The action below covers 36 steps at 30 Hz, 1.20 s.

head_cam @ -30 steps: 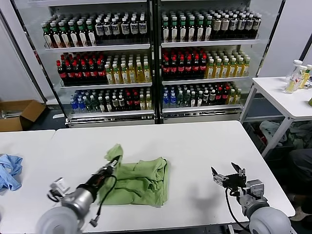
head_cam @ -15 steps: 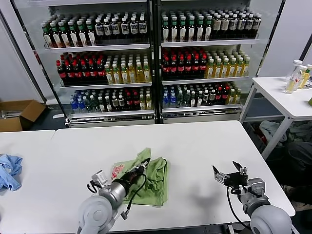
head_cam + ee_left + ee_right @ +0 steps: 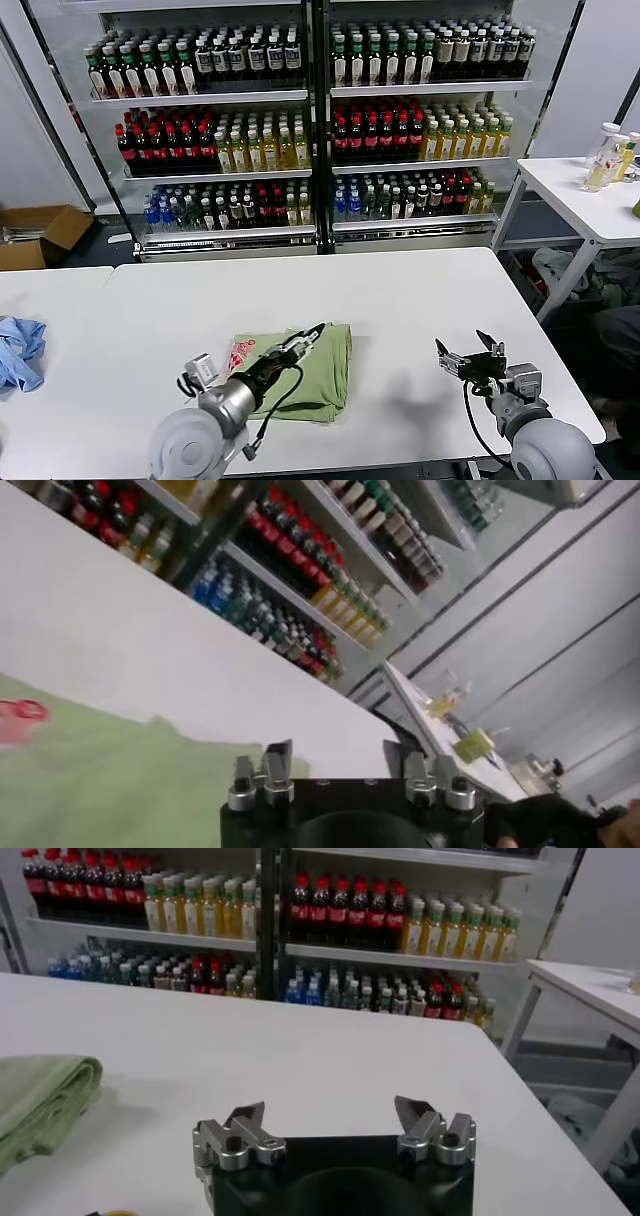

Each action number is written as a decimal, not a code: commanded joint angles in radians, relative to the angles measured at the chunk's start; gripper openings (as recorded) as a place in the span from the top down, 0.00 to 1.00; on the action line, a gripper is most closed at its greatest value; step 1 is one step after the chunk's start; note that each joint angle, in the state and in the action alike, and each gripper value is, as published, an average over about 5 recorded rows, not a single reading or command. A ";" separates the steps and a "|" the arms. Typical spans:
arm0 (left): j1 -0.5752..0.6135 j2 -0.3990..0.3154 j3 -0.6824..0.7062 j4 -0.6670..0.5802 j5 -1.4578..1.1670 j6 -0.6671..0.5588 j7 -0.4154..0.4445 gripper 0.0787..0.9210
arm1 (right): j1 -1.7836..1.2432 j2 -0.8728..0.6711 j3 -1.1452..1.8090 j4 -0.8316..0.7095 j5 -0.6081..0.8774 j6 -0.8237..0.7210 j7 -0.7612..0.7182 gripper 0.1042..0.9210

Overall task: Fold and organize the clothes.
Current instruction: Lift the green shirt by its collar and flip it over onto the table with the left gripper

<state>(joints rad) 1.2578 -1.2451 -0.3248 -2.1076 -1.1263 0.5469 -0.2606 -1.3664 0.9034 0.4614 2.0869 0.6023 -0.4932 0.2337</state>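
A pale green shirt (image 3: 310, 370) lies folded into a rough rectangle on the white counter (image 3: 400, 300), near the front edge and a little left of the middle. A red-and-white print (image 3: 241, 352) shows on the shirt's left end. The left arm reaches in from the near left, and its end effector (image 3: 303, 340) sits over the far part of the shirt with its fingers spread and nothing between them. In the left wrist view the green cloth (image 3: 110, 780) lies spread just beneath that end effector (image 3: 345, 770), with the red print (image 3: 18, 718) off to one side.

The right end effector (image 3: 470, 358) waits above the bare counter near the right front corner, well apart from the shirt, with its fingers open and empty. Its wrist view shows the two fingers (image 3: 240, 1133) parted over the white surface and the rounded folded edge of the shirt (image 3: 40, 1093) farther off.

A crumpled blue cloth (image 3: 18, 350) lies on the neighbouring counter at the far left. Behind the counters stand glass-fronted shelves (image 3: 310, 120) full of bottles, and a cardboard box (image 3: 35, 232) sits on the floor to the left.
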 commanded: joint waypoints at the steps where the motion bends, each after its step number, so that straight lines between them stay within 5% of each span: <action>1: 0.110 0.095 -0.153 0.080 0.361 -0.045 -0.006 0.26 | 0.004 0.005 -0.003 -0.002 -0.001 -0.001 0.001 0.12; 7: 0.107 0.108 -0.144 0.192 0.430 -0.052 -0.009 0.12 | -0.001 0.011 -0.003 0.000 -0.005 -0.002 0.002 0.12; 23: 0.063 0.063 -0.131 0.172 0.077 0.015 0.075 0.12 | -0.032 0.013 0.022 0.023 -0.012 -0.005 0.004 0.12; 36: 0.047 0.035 -0.171 0.231 -0.089 -0.010 0.088 0.50 | -0.039 0.022 0.025 0.028 -0.018 -0.008 0.007 0.12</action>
<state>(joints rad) 1.3079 -1.2000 -0.4710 -1.9162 -1.0577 0.5397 -0.1907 -1.4050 0.9248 0.4849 2.1138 0.5847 -0.5006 0.2397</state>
